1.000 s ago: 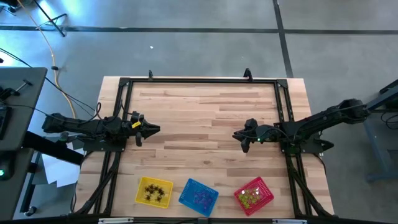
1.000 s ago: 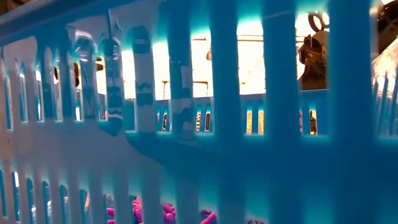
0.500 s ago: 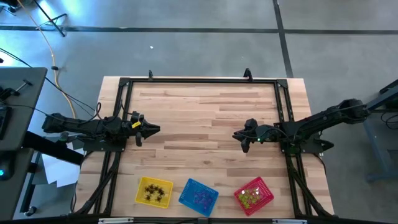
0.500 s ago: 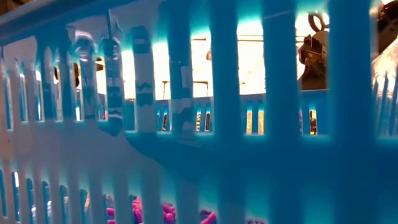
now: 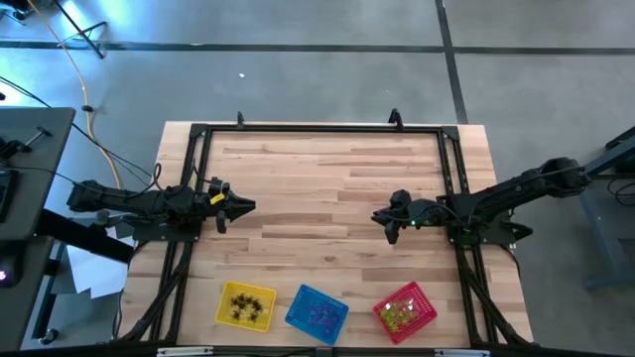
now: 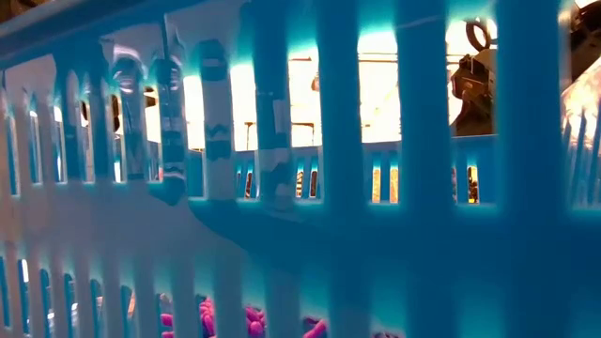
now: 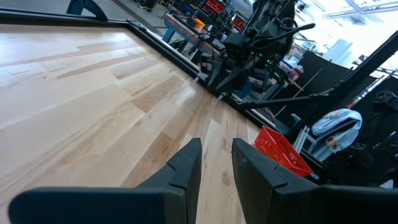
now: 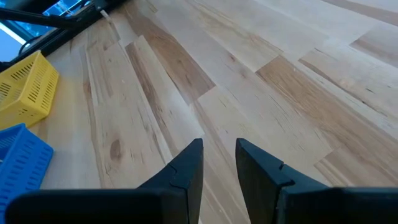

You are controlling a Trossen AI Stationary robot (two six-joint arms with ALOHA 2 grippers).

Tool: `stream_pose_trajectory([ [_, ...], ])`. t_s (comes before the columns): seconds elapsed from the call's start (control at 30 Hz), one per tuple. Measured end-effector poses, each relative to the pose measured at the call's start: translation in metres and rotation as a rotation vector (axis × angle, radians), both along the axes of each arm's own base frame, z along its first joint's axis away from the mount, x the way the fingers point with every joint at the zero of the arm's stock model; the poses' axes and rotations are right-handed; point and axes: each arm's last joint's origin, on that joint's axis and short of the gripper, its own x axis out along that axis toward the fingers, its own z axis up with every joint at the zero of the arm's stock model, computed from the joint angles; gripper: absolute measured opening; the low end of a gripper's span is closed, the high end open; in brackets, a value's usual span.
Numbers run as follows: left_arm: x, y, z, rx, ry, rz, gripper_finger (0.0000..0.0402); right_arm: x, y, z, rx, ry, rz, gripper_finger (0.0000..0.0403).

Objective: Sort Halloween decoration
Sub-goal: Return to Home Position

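Since nothing has shifted across the last second, neither a spider nor an arm, the sorting looks finished and the arms appear parked at home.

The black spiders [image 5: 245, 306] lie heaped in the yellow basket [image 5: 222, 297]. The purple spiders [image 5: 319, 315] are in the blue basket [image 5: 295, 303] and the green spiders [image 5: 400, 311] in the red basket [image 5: 430, 306]. The 3 baskets stand in a row along the near edge of the table [image 5: 327, 169], apart from each other. From table height the blue basket's wall fills the whole view, with a few purple spiders showing through its lowest slots. No loose spider shows on the bare wood, though one so small could escape the overhead camera.

The left gripper [image 5: 248, 206] hangs at the table's left side, about halfway up it, and points inward. Its 2 fingers [image 7: 186, 163] are parted by a narrow gap with nothing between them, only plain boards beyond.

The right gripper [image 5: 376, 216] mirrors it from the right side, well apart from the left and from every basket. Its fingers [image 8: 188, 163] are likewise slightly parted and empty, and I see no contact with the wood.
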Motion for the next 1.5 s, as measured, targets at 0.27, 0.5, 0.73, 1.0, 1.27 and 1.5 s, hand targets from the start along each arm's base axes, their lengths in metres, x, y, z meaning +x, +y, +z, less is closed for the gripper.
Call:
stream_pose_trajectory([
  [0.27,0.000,0.000,0.000,0.000,0.000,0.000,0.0078,0.000,0.000,0.000,0.000,0.000,0.000,0.0091],
  [0.5,0.000,0.000,0.000,0.000,0.000,0.000,0.0078,0.000,0.000,0.000,0.004,-0.005,-0.002,0.0091],
  [0.73,0.000,0.000,0.000,0.000,0.001,0.000,0.0078,0.000,0.000,0.001,0.006,-0.008,-0.003,0.0091],
  [1.0,0.000,0.000,0.000,0.000,0.000,0.000,0.0078,0.000,0.000,0.001,0.001,-0.007,-0.001,0.0091],
  [1.27,0.000,0.000,0.000,0.000,0.000,0.000,0.0078,0.000,0.000,0.001,-0.001,-0.009,-0.007,0.0091],
  [1.5,0.000,0.000,0.000,0.000,0.000,0.000,0.0078,-0.008,0.001,-0.011,0.326,0.093,-0.169,0.0091],
])
